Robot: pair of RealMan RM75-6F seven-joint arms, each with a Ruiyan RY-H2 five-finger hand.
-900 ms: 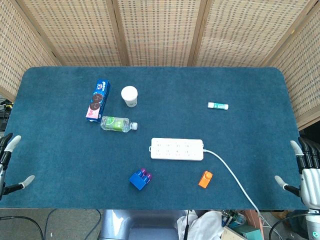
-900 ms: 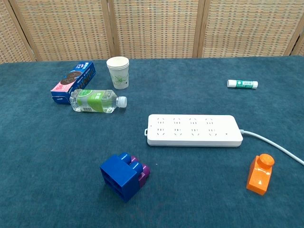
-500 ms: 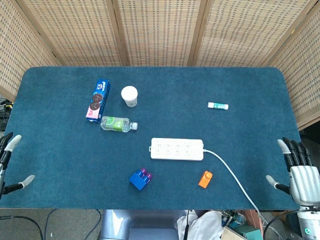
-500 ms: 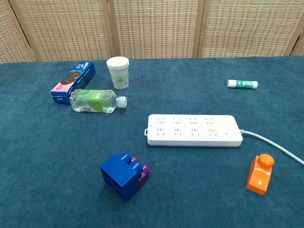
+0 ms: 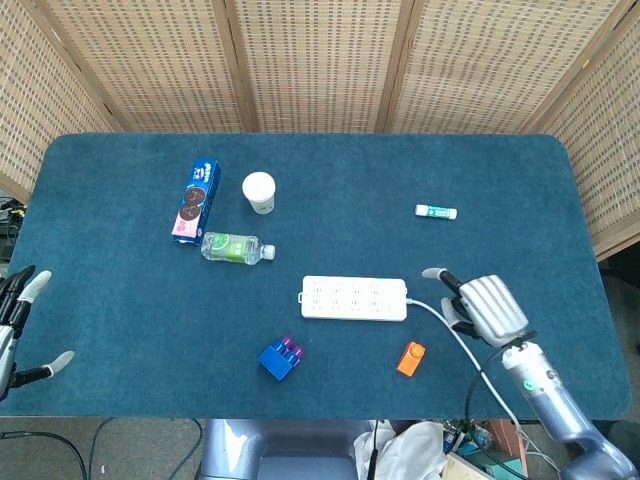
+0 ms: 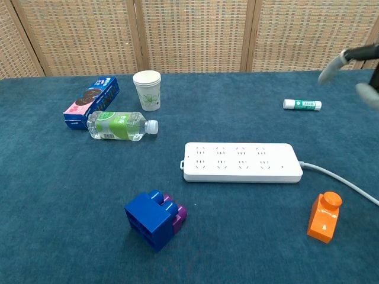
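At the near left edge of the table [image 5: 120,310], found the left hand [image 5: 18,325] spread wide and empty, well apart from everything. Next out, saw a blue block [image 5: 281,358] with a purple piece on its side, and an orange block [image 5: 410,357] further right, both untouched. Just beyond the orange block, spotted the right hand [image 5: 487,305] raised over the white cable [image 6: 337,178], fingers apart, holding nothing; from the chest view, caught only its fingertips [image 6: 343,59] high at the right edge, clear of the cloth. Beside that hand, to its left, noted the power strip [image 5: 354,298] lying flat, not touched. Judged nothing gripped or lifted so far: only a reach made. Farther back, left a water bottle [image 5: 235,248] on its side, a cookie box [image 5: 196,200], an upright paper cup [image 5: 258,192] and, well to the right, a small green-and-white tube [image 5: 436,211].
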